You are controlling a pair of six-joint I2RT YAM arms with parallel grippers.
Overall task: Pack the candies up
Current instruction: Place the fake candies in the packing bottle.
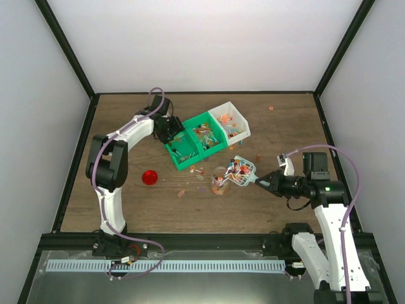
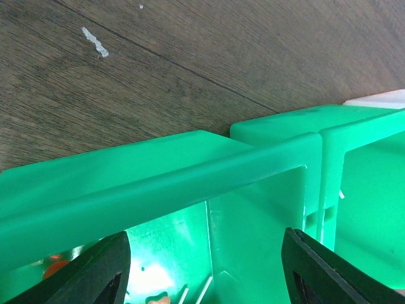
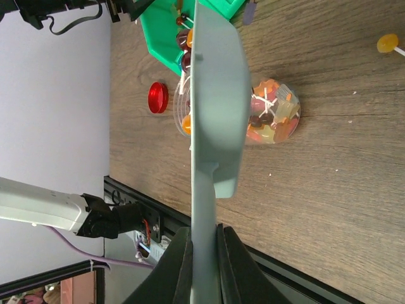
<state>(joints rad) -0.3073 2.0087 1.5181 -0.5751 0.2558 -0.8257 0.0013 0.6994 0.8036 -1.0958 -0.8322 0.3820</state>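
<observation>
1. Top view: the scoop point(image 1: 243, 168), loaded with candies point(image 1: 238, 166), is gripped by its handle in the right gripper point(image 1: 262, 182), which is closed on it. Its long axis runs from 4 to 10 o'clock, head away from the gripper. The jar point(image 1: 220, 183) stands at 8 o'clock from the head, just beside it. More candies are scattered on the worktop point(image 1: 285, 126) and in the bin point(image 1: 190, 149). The right arm is much the nearer to the jar and is reached well above the worktop towards 9 o'clock. The left arm is stretched to the bin's 10 o'clock corner.
2. Left wrist: the left gripper point(image 2: 205, 272) is seen part open with nothing held. The bin's rim is framed just ahead of its fingers point(image 2: 101, 272).
3. Right wrist: the scoop is seen edge-on, running to 12 o'clock and crossing the jar, in which candies show on both sides. The wrist is judged rolled sideways, and a tip over the jar mouth is judged the coming move. The lid point(image 3: 158, 97) lies apart at 9 o'clock.
</observation>
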